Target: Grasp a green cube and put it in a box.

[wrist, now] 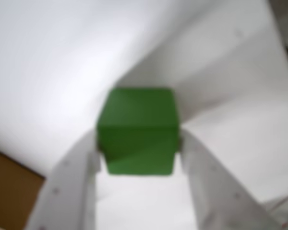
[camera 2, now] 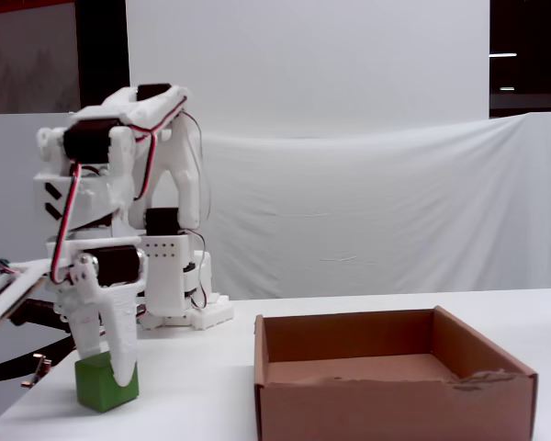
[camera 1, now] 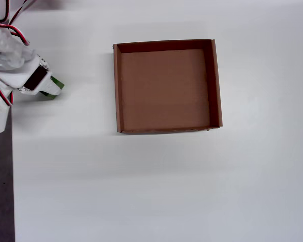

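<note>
Two white fingers of the gripper [wrist: 140, 155] straddle the green cube [wrist: 138, 130] on the white table [camera 1: 141, 191], jaws pressed against its sides for lifting; the empty cardboard box [camera 1: 216, 85] waits well apart.

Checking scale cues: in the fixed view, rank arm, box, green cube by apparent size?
1. Arm, tallest by far, though it stands farther back.
2. Box, wide, nearest the camera.
3. Green cube, clearly smallest, between the jaws.

Bare table [camera 1: 91, 166] around box [camera 1: 117, 91]
</note>
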Robot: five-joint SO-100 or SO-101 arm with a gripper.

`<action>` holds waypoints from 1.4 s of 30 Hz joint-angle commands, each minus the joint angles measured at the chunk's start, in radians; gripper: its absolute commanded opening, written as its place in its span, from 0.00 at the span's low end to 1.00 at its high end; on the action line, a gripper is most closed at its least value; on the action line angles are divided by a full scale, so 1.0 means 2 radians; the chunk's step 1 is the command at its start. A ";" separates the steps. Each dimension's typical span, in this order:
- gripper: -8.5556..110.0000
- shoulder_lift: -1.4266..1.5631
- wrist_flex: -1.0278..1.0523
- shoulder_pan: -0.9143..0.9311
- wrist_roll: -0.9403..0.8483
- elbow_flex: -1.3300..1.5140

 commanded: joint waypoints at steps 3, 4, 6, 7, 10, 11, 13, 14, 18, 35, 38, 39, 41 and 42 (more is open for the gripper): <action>0.19 0.055 -0.013 -0.019 0.002 -0.015; 0.19 0.061 -0.014 -0.024 0.002 -0.019; 0.19 0.078 -0.014 -0.037 0.002 -0.026; 0.19 0.089 -0.017 -0.046 0.002 -0.028; 0.19 0.120 -0.030 -0.078 -0.001 -0.028; 0.19 0.130 -0.036 -0.088 -0.002 -0.027; 0.19 0.147 -0.045 -0.106 -0.003 -0.025; 0.19 0.156 -0.050 -0.115 -0.003 -0.024; 0.19 0.189 -0.056 -0.160 -0.007 -0.020; 0.20 0.216 -0.009 -0.347 -0.206 -0.021; 0.20 0.197 -0.002 -0.364 -0.242 -0.035; 0.20 0.189 0.002 -0.367 -0.252 -0.041; 0.20 0.171 0.012 -0.373 -0.267 -0.054; 0.20 0.162 0.014 -0.374 -0.272 -0.058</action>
